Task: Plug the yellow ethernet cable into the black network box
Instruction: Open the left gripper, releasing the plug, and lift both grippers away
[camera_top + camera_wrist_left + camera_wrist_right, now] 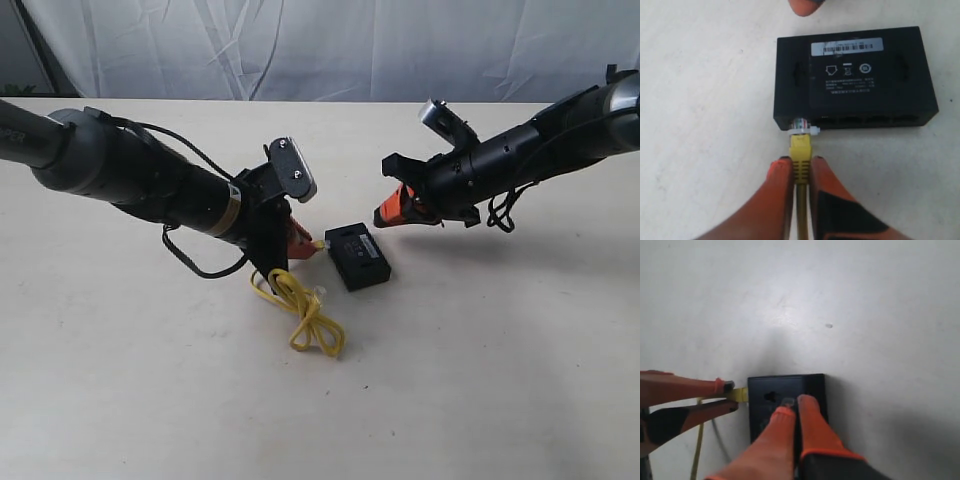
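The yellow ethernet cable (pixel 800 149), clamped just behind its plug (pixel 801 128) by the left gripper (pixel 800 163), touches the black network box (pixel 860 80) near its corner, which may slide away if pushed crookedly.

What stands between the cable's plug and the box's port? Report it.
Nothing visible. The left end effector grips the yellow ethernet cable just behind its plug, whose tip sits at the end port of the black network box. The right end effector is at the box's opposite side, away from the ports.
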`<control>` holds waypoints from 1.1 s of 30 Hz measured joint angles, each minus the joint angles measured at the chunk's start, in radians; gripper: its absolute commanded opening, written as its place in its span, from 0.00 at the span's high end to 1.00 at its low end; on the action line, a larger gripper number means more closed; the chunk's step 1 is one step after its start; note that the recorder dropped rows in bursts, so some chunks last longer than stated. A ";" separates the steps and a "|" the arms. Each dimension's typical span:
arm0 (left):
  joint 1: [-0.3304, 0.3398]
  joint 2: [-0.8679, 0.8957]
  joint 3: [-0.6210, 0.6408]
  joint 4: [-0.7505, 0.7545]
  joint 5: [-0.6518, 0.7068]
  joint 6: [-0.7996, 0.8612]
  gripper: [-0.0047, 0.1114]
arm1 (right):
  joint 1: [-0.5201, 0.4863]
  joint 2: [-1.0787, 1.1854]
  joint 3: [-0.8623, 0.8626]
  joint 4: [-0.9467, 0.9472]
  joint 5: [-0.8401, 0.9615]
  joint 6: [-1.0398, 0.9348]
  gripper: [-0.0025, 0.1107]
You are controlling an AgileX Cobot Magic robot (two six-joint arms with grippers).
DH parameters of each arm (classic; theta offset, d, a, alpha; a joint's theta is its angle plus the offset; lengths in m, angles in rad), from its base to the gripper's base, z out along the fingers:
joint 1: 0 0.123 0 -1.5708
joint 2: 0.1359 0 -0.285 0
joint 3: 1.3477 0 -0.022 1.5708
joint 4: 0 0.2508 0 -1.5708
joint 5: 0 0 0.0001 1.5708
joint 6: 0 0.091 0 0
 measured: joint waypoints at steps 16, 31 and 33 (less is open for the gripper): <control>0.000 0.000 0.000 -0.004 0.009 0.000 0.96 | 0.093 0.000 0.000 -0.052 -0.005 0.024 0.98; 0.000 0.000 0.000 -0.004 0.009 0.000 0.95 | 0.099 -0.013 0.000 -0.087 -0.021 0.057 0.98; 0.000 0.000 0.000 -0.004 0.009 0.000 0.86 | 0.099 -0.019 0.000 -0.087 -0.021 0.059 0.98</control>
